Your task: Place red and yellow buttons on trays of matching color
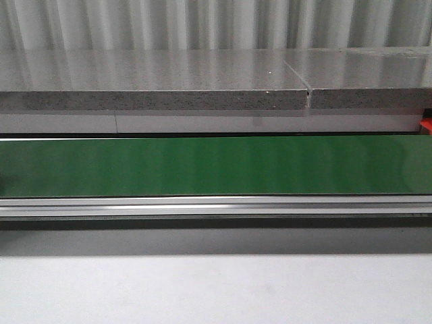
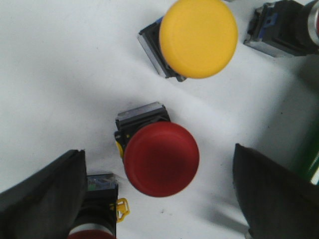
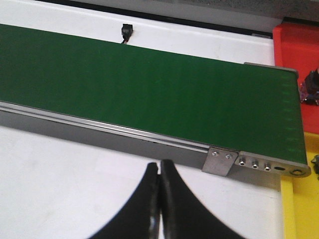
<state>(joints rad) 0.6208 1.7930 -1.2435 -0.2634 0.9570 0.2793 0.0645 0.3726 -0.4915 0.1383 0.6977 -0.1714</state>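
step: grasp red button [image 2: 161, 158] | left gripper [image 2: 159, 199] wide open, empty, straddling it | right gripper [image 3: 159, 199] pressed closed, empty | advice: descend centred, probably clearing neighbouring yellow button [image 2: 198, 38]

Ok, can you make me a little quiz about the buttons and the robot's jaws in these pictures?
1. True or false: the left gripper has its jaws wide open over a red button.
2. What colour is the button lying further out, beyond the red one? A) blue B) yellow C) white
3. Fill in: the right gripper has its jaws ____, holding nothing, near the green conveyor belt.

Key
1. True: a jaw stands on each side of the red button, not touching it.
2. B, yellow.
3. Shut: the two jaws press together above the white table.
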